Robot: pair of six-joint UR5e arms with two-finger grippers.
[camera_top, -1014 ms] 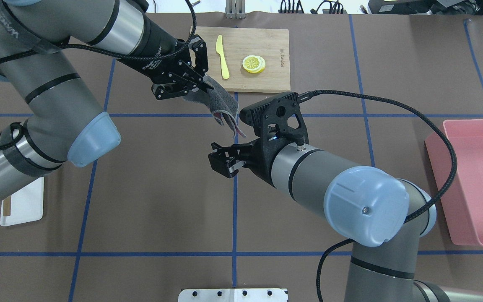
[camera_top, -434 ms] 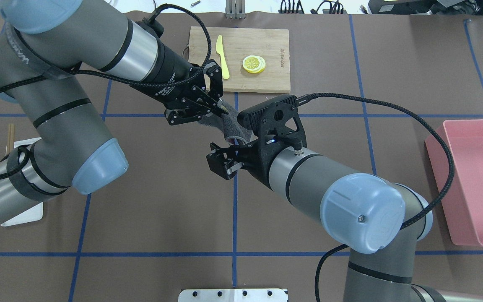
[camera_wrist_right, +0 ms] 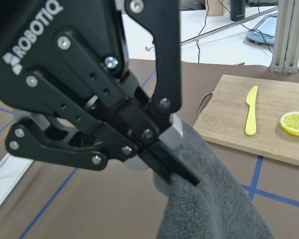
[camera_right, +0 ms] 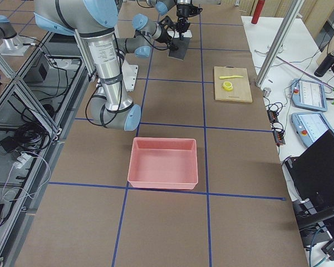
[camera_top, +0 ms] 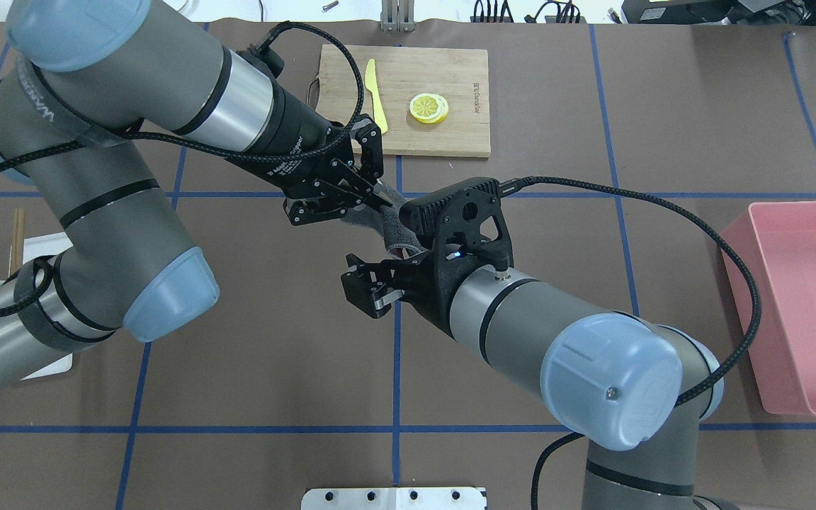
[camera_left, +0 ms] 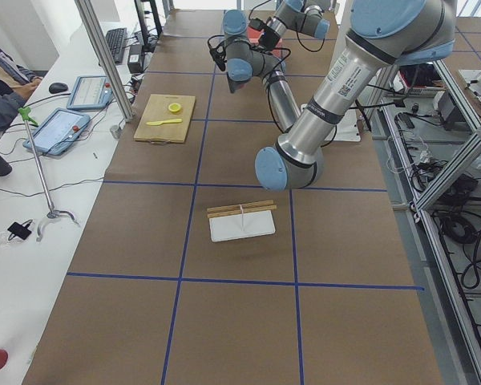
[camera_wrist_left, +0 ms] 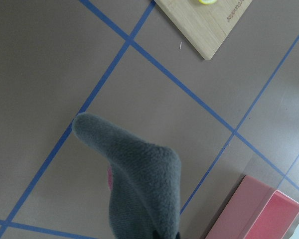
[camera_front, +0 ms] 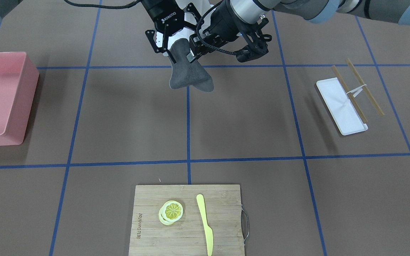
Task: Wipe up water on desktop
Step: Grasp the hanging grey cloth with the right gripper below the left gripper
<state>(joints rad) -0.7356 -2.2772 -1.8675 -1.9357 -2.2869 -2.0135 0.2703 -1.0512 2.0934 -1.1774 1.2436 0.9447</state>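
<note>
The desktop (camera_top: pixel 238 368) is brown with a grid of blue tape lines; I see no water on it. My left gripper (camera_top: pixel 382 197) is shut on the top of a grey cloth (camera_top: pixel 395 221), which hangs above the centre tape line. The cloth (camera_front: pixel 190 76) also shows in the front view, and covers the lower middle of the left wrist view (camera_wrist_left: pixel 139 174). The right wrist view shows the left gripper (camera_wrist_right: pixel 184 177) pinching the cloth (camera_wrist_right: pixel 219 204). My right gripper (camera_top: pixel 365 283) is open and empty, close beside the cloth and a little nearer the robot.
A bamboo cutting board (camera_top: pixel 450 134) at the far middle carries a yellow knife (camera_top: pixel 375 92) and lemon slices (camera_top: pixel 429 108). A pink bin (camera_top: pixel 805 304) stands at the right edge. A white tray (camera_front: pixel 342 106) with chopsticks (camera_front: pixel 365 92) lies on the robot's left.
My left gripper has carried the cloth from the cutting board's edge toward the robot and rightward, close to the right gripper. The right gripper has shifted slightly left and nearer the robot.
</note>
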